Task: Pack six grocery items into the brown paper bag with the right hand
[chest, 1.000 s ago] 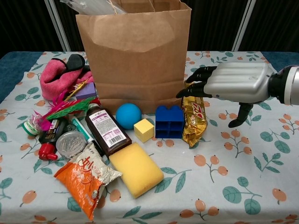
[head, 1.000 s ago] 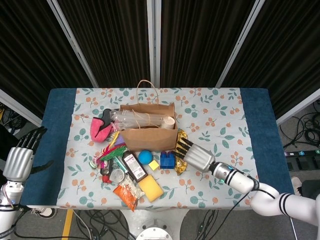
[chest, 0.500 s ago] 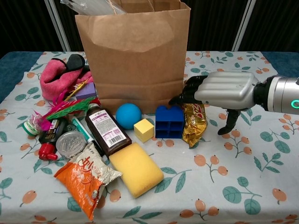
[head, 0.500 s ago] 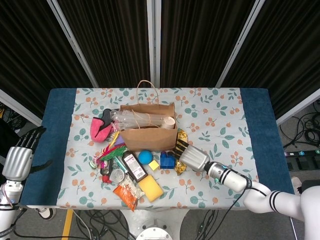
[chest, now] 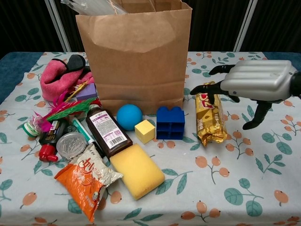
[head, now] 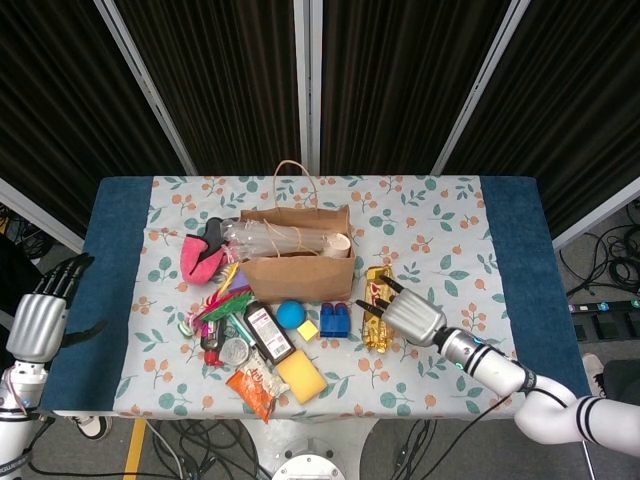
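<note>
Since the right robot hand [chest: 256, 84] hovers spread, holding nothing, over the gold snack packet [chest: 209, 119], I'd pinch across its slick, crinkly, light middle.

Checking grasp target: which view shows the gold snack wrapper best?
Chest view: the gold snack wrapper lies close, red print visible, beside the right hand. Head view shows it small, from above.

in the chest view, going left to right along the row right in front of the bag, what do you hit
blue ball → yellow cube → blue block → gold snack bar → right robot hand
</note>
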### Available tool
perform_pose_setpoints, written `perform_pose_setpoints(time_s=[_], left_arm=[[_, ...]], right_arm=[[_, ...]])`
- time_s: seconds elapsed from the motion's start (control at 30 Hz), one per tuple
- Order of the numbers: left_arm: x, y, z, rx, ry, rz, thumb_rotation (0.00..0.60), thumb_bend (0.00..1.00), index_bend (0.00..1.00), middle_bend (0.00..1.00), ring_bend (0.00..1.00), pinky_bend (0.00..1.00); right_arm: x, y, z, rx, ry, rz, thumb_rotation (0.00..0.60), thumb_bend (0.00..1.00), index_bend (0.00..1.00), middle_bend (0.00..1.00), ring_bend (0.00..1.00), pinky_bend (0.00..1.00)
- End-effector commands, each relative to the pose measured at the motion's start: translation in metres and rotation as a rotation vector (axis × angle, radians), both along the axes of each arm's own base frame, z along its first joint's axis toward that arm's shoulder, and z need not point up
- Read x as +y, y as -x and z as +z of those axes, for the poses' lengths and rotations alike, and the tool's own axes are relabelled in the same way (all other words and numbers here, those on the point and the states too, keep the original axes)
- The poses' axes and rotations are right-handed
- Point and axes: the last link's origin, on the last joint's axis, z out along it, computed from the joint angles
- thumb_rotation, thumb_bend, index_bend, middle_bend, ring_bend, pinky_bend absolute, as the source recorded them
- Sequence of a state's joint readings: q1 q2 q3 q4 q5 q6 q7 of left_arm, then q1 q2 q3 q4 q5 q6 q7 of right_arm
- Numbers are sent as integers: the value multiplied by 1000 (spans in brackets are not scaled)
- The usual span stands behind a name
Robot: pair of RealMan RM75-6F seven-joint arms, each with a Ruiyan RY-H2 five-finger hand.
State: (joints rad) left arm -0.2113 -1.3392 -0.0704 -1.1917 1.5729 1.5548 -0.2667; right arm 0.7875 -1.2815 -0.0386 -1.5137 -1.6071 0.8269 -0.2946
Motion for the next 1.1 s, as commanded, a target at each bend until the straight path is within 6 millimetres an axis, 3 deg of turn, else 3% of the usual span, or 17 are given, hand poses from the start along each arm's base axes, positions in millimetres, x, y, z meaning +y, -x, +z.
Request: perform_pose_setpoints(time_s=[0.03,0.23,0.53,0.77,1.1], left_arm=[[0,-1,0,-2,0,-3,600,142,146,199,149,225],[0,-1,1,-2,-3,0,600,142,146,199,148,225],[2,-1,1,-2,-1,0,600,142,146,199,148,225],[5,-2,3,1,-12,-1,600,142,146,199,148,225],[8,-2,4,17,-17,-4,600,142,146,199,148,226]], right_arm=[[4,2,11,-2,23,-21,600,0,34,345,586,117],[3,-10,17,-82,84,28,600,0,34,374,574,168],[-19,-11,4,129,49,150,600,0,48,235,92,0],[-26,-8,-3,238,5,287,600,0,110,230,87,49],[-37,9,-20,220,-25,272,600,0,126,236,87,70]])
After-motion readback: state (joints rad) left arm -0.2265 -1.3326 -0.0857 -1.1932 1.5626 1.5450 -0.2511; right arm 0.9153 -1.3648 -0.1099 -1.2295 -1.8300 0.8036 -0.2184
